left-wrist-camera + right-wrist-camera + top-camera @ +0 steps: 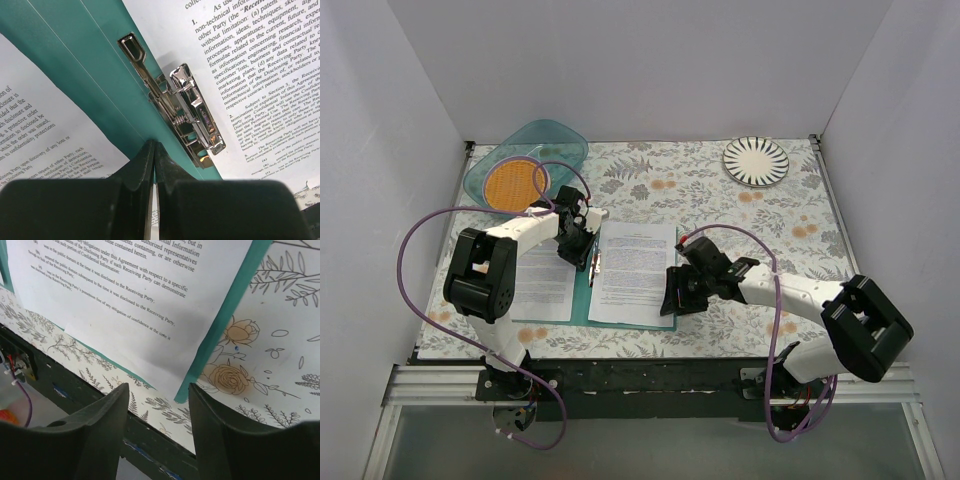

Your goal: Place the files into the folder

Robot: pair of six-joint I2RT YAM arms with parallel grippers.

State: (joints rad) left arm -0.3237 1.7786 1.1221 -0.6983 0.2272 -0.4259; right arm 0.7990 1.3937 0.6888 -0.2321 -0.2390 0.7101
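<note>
As files (125, 305) lie ahead, right end effector (157, 390) gapes.

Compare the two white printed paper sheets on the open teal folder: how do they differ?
The left sheet is partly hidden under the left arm; the right sheet is almost fully in view. The silver metal clip sits at the right sheet's edge, while bare teal folder separates it from the left sheet. Both lie flat, text up, on the open folder.
</note>
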